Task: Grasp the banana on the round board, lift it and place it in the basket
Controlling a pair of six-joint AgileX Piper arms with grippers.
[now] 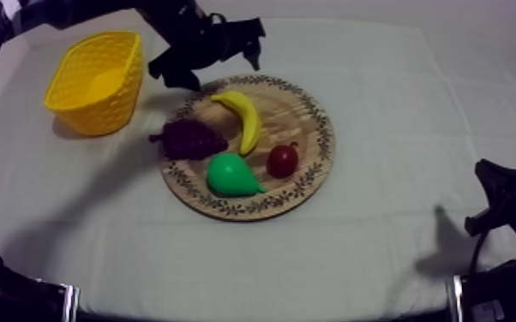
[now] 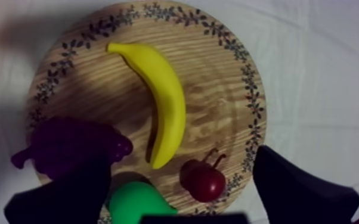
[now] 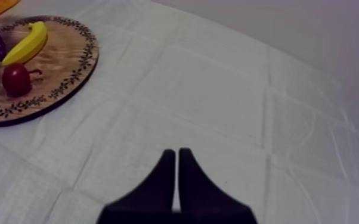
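Could bump the grapes at 8 o'clock of the banana if lowering the wide-open left end effector off-centre over the board.

The room's light is dim and soft, with a faint violet cast over the worktop. In the top view a broad, pale shadow runs from the wooden board toward the lower left, a smaller one lies lower right, and the corners darken.
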